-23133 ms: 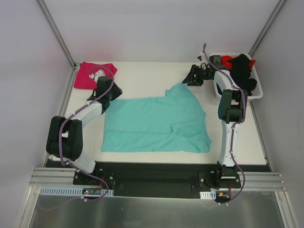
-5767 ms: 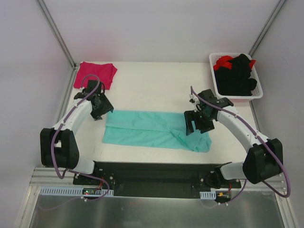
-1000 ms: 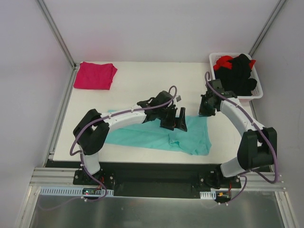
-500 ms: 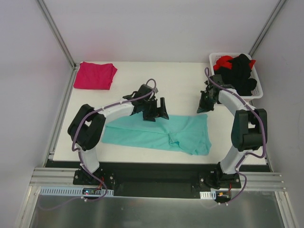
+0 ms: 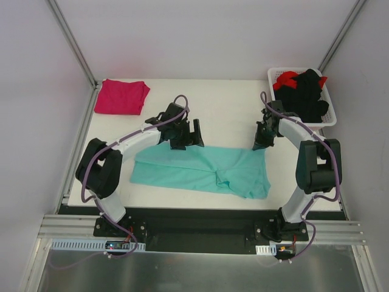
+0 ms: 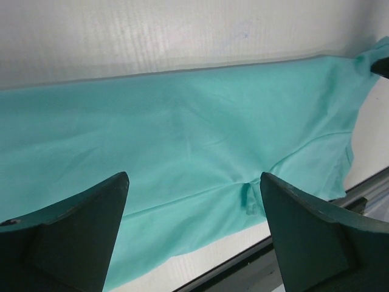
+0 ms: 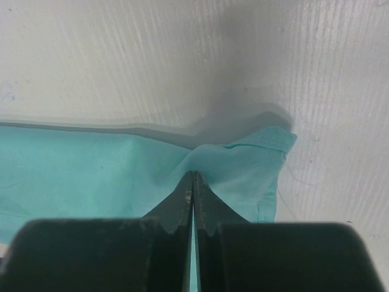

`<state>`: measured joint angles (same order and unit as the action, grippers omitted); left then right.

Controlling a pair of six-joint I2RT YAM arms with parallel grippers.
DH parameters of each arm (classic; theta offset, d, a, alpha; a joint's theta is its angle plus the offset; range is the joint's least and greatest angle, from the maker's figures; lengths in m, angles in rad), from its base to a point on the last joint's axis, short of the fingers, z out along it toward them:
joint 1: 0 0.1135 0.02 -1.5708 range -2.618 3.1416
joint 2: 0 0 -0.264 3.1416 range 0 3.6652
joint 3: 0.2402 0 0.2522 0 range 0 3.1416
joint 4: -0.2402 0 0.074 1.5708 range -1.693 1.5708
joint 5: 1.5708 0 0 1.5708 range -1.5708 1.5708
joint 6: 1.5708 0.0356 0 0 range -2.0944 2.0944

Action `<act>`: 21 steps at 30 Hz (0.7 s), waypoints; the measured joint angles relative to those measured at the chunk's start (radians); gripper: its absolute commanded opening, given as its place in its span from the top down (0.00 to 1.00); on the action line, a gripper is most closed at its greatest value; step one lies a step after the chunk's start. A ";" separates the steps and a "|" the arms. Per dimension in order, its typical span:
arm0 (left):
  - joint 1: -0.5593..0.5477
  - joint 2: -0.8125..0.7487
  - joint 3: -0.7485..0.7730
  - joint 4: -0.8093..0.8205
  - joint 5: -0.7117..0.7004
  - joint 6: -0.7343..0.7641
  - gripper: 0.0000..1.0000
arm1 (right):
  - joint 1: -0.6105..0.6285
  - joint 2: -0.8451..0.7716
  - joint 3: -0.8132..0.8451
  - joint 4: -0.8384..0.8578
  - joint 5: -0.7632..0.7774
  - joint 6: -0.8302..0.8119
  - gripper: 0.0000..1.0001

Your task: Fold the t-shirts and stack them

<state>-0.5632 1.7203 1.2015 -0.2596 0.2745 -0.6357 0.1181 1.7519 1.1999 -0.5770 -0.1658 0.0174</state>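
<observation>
A teal t-shirt (image 5: 200,170) lies folded into a long strip across the near half of the table. My right gripper (image 5: 260,143) is shut on its far right corner; in the right wrist view the shut tips (image 7: 192,175) pinch a small raised peak of the teal cloth (image 7: 91,164). My left gripper (image 5: 193,137) hangs open just above the strip's far edge, left of centre, with nothing between its fingers (image 6: 67,237), and the teal cloth (image 6: 182,121) spreads below it. A pink t-shirt (image 5: 121,96) lies folded in the far left corner.
A white basket (image 5: 307,124) at the far right holds black and red garments (image 5: 304,97). Metal frame posts rise at both far corners. In the left wrist view the table's near edge and a dark rail (image 6: 243,267) show below the shirt.
My left gripper has drawn back to the left and farther away, from over the shirt's right part to its far edge, still open. The right gripper keeps its pinch on the corner.
</observation>
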 measured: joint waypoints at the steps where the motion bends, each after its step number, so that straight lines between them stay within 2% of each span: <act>1: 0.000 -0.004 0.000 -0.012 -0.014 0.004 0.10 | 0.000 0.000 0.000 -0.003 0.004 0.000 0.99; 7: 0.021 -0.026 0.012 -0.149 -0.181 0.056 0.08 | 0.000 -0.001 0.000 -0.010 0.017 0.000 0.99; 9: 0.068 -0.045 0.009 -0.186 -0.232 0.061 0.09 | 0.000 -0.005 0.000 -0.014 0.018 0.000 0.99; 15: 0.337 -0.131 -0.038 -0.240 -0.354 0.075 0.12 | 0.000 -0.047 -0.007 -0.022 0.019 -0.001 0.99; 21: 0.381 -0.122 -0.039 -0.264 -0.370 0.073 0.14 | 0.000 -0.084 -0.022 -0.024 0.019 -0.001 0.99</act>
<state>-0.1818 1.5978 1.1622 -0.5240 -0.0952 -0.5625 0.1181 1.6676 1.1778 -0.6006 -0.1463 0.0166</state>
